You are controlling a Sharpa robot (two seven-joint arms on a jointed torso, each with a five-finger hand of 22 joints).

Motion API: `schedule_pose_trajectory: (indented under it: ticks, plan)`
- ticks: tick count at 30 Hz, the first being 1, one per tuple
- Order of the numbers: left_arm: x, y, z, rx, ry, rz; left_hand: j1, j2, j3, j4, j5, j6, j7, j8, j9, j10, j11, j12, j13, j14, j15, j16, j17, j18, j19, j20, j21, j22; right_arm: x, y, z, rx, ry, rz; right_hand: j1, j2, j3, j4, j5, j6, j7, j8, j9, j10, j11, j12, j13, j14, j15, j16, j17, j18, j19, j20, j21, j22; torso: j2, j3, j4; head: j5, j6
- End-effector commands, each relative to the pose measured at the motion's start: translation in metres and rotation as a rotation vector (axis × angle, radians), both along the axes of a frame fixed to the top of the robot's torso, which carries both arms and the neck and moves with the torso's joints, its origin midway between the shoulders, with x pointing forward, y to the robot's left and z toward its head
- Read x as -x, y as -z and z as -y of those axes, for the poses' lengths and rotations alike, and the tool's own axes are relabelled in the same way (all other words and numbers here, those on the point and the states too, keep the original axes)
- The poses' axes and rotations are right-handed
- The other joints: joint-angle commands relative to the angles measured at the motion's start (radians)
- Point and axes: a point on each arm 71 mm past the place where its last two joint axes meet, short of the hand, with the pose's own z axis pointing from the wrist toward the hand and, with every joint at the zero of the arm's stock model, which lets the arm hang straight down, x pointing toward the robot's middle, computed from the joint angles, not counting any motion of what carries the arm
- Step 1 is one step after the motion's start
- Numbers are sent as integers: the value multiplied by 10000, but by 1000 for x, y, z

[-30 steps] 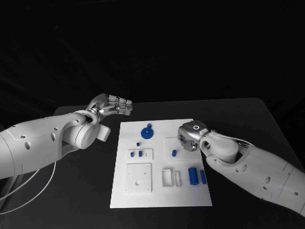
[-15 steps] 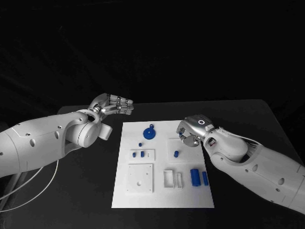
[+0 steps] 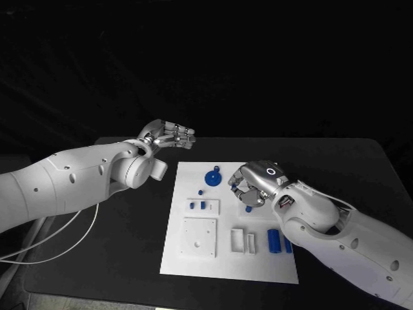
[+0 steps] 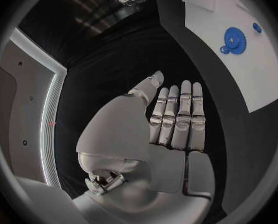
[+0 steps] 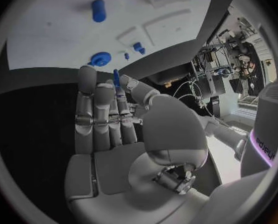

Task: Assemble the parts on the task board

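The white task board [image 3: 227, 258] lies mid-table. On it are a blue gear [image 3: 212, 177], a tiny blue piece [image 3: 200, 192], blue pieces in a small white holder [image 3: 196, 205] and two blue cylinders [image 3: 274, 241]. My right hand [image 3: 248, 184] hovers over the board's far right part. Its thumb and fingers pinch a thin blue peg [image 5: 116, 77]. My left hand [image 3: 172, 135] is raised off the board's far left corner, fingers straight and side by side [image 4: 176, 119], holding nothing. The left wrist view shows the gear [image 4: 232, 37] on the board [image 4: 251, 79].
White square blocks with recesses stand on the board: a large one [image 3: 199, 237] and narrow slotted ones [image 3: 242, 241]. Black table [image 3: 122, 245] surrounds the board on all sides. A white cable [image 3: 67, 239] hangs under my left arm.
The head camera has shifted, so the whole picture moved. My right hand has turned above the board's far right part. The left hand keeps its raised pose.
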Motion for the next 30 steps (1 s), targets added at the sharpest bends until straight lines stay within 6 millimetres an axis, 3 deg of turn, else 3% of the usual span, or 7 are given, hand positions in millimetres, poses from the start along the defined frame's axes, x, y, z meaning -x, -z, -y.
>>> schedule_pose_trajectory:
  ticks: [1,9,11,12,15,20,30]
  plan:
    - [-4,-2,4,128,-29,127,38,80,44,-23,39,-24,7,-38,14,-52,-2,16,8,56,1,-25,5,-59,64,-8,53,-8,8,4,-11,-360,-454,-12,48,75,47,14,51,57,31,53,9,33,13,12,14,60,0,-42,17,108,380,-87,21,-19,-54,-63,14,341,-63]
    - [-12,-2,16,140,-30,208,44,99,70,-14,44,-9,4,-38,14,-27,-10,16,8,68,-5,-26,3,-77,38,-13,52,-28,26,27,-31,-459,-969,-141,45,87,47,-7,94,50,34,53,10,19,18,12,13,65,2,-70,24,113,380,-86,19,-36,-106,-150,74,1012,-239]
    - [-13,-2,19,150,-10,221,42,103,75,-9,44,-7,3,-38,14,-23,-11,16,8,67,-4,-26,3,-81,32,-14,51,-33,30,33,-35,-438,-1068,-187,45,87,47,-7,94,50,34,53,10,19,18,12,13,65,2,-70,24,113,380,-86,19,-36,-114,-175,101,1115,-277]
    - [-14,-1,21,155,2,225,42,103,75,-9,44,-7,3,-38,14,-23,-11,16,8,67,-4,-26,3,-81,32,-14,51,-33,32,36,-37,-422,-1110,-215,45,87,47,-7,94,50,34,53,10,19,18,12,13,65,2,-70,24,113,380,-86,19,-36,-103,-169,97,1212,-284]
    - [-15,-1,23,164,27,232,42,103,75,-9,44,-7,3,-38,14,-23,-11,16,8,67,-4,-26,3,-81,32,-14,51,-33,35,42,-40,-381,-1184,-278,42,99,49,-19,104,41,35,51,10,13,20,10,13,77,2,-85,25,118,383,-86,20,-46,-99,-172,95,1331,-314]
    - [-16,-1,29,189,84,232,42,103,75,-9,44,-7,3,-38,14,-23,-11,16,8,67,-4,-26,3,-81,32,-14,51,-33,41,55,-48,-217,-1324,-403,29,110,47,-33,106,40,35,52,11,10,20,12,13,90,3,-100,30,122,389,-85,26,-59,-95,-144,95,1603,-437]
    - [-17,-1,36,227,213,212,49,106,97,12,49,-15,4,-40,13,-28,-9,15,8,54,-2,-28,1,-91,17,-15,56,-58,47,76,-56,72,-1490,-478,12,116,58,-56,143,41,34,52,11,3,23,10,12,112,2,-120,31,126,392,-85,38,-75,-95,-144,80,1823,-540]
